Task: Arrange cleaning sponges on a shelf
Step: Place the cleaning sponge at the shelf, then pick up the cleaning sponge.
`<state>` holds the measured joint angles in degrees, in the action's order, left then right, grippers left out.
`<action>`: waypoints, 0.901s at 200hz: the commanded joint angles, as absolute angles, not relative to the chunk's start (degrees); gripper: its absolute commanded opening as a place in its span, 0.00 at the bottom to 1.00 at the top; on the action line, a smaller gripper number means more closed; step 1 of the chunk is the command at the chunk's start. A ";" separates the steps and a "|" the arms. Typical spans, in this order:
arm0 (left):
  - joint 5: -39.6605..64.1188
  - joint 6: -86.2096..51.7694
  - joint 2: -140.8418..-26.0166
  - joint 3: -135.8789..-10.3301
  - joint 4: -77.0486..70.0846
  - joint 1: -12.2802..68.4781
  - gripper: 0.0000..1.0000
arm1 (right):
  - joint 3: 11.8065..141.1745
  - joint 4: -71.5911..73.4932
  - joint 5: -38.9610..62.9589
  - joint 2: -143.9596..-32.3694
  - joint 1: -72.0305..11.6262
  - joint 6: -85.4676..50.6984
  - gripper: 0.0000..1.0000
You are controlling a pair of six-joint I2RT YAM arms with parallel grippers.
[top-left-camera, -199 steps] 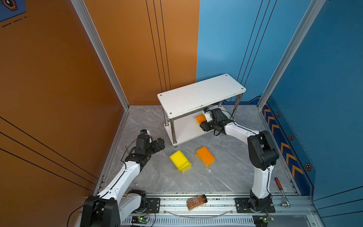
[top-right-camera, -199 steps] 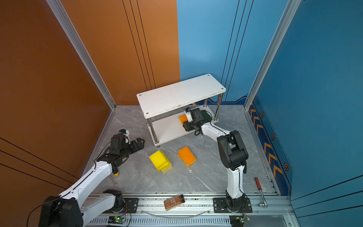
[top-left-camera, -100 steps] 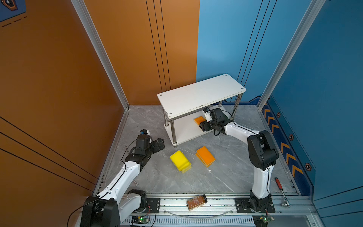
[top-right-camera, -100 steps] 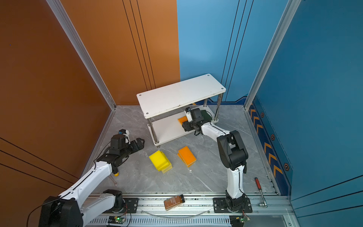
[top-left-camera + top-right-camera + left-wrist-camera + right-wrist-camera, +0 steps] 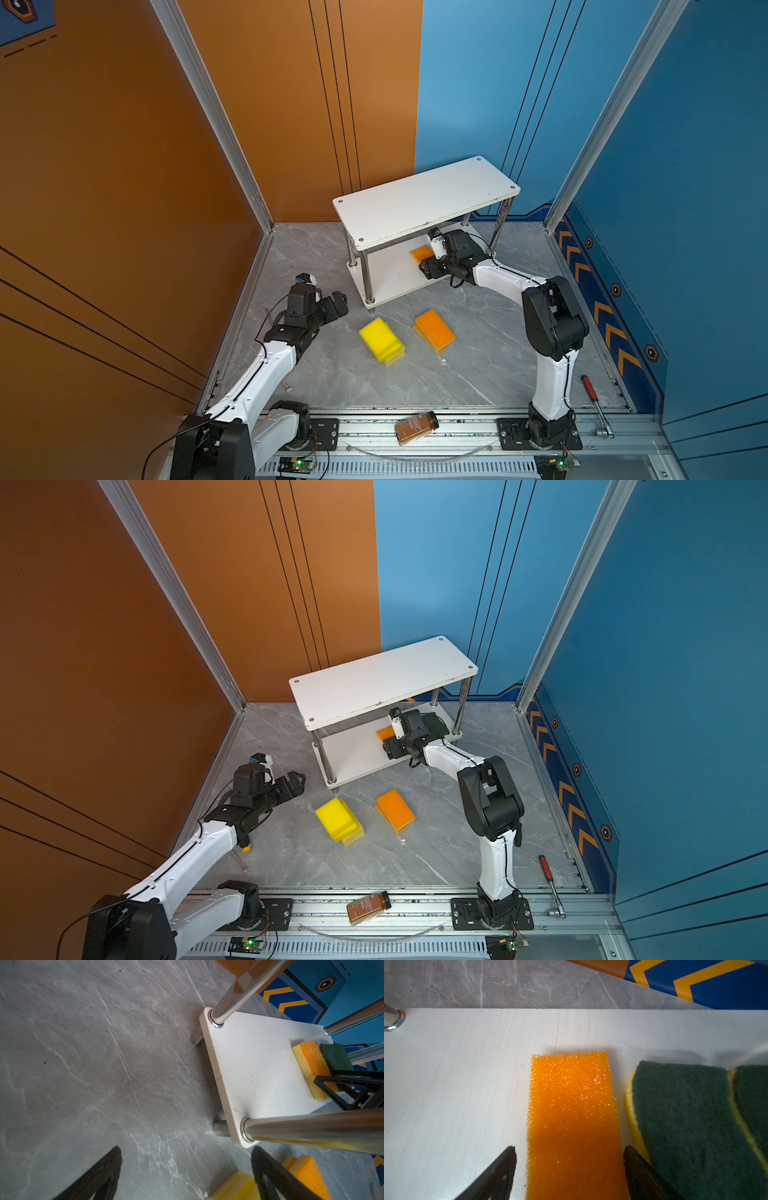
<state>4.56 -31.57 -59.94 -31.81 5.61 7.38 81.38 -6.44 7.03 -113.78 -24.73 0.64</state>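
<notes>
Sponge placement: an orange sponge [image 5: 573, 1122] lies flat on the lower board of the shelf [image 5: 456, 1084], just beside two green-topped sponges [image 5: 685, 1126]. The right gripper [image 5: 569, 1153] straddles its near end, jaws apart with a sliver of gap each side. The best move is probably to draw straight back, level, without snagging the foam or its neighbours. The left gripper [image 5: 187, 1148] hovers spread and empty over the floor, near a yellow stack [image 5: 381, 340] and an orange stack [image 5: 434, 330].

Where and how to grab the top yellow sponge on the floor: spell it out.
Probably grip the top yellow sponge across its narrow width, on the two long side faces, coming straight down. It lies flat atop its stack, broad face up, long sides clear.
</notes>
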 commanded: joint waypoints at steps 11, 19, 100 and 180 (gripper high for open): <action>4.32 -31.73 -60.02 -30.82 5.62 6.72 0.98 | 81.74 -7.45 5.15 -108.97 -24.61 2.76 0.81; 4.44 -31.75 -60.03 -30.85 5.64 6.68 0.98 | 81.63 -7.83 5.22 -108.40 -24.61 3.06 0.81; 4.66 -31.76 -60.20 -30.88 5.72 6.59 0.98 | 76.96 -19.22 8.76 -97.83 -25.53 5.32 0.93; 5.28 -31.04 -61.94 -32.25 6.15 6.10 0.98 | 68.05 -33.88 9.31 -89.20 -31.25 2.92 1.00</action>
